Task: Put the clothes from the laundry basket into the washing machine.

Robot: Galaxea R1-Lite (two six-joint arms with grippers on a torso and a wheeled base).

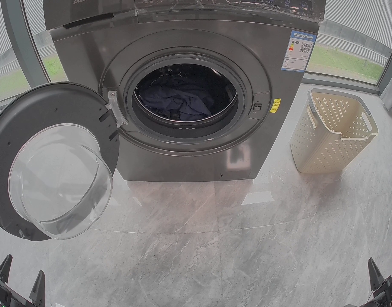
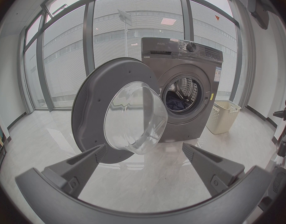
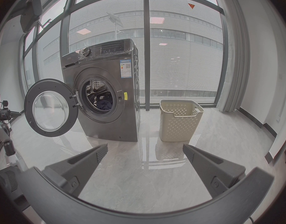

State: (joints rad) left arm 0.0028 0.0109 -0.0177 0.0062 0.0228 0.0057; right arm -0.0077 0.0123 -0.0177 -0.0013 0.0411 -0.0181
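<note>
Clothes [image 1: 179,99] in dark blue lay heaped low inside the drum of the washing machine [image 1: 89,52], whose round door [image 1: 46,107] stood swung wide to the robot's left, its clear bowl facing outward. Both grippers hung low over the grey marbled floor [image 1: 213,244], well apart from the garments and from the machine. The left gripper [image 2: 143,147] had its jaws spread wide with nothing between them, and the right gripper [image 3: 144,147] was likewise released and bare. A cream laundry basket [image 1: 304,128] with perforated walls stood on the floor just beside the machine, on the robot's right. From the head view the eye fell straight into the drum and down past the basket's rim to its inner walls. The left wrist view caught the door's bowl in front of the opening and the drum's shiny pierced steel above the cloth. The right wrist view took in the machine's side panel, the basket's outer face and the tall window wall [image 3: 186,47] behind.
</note>
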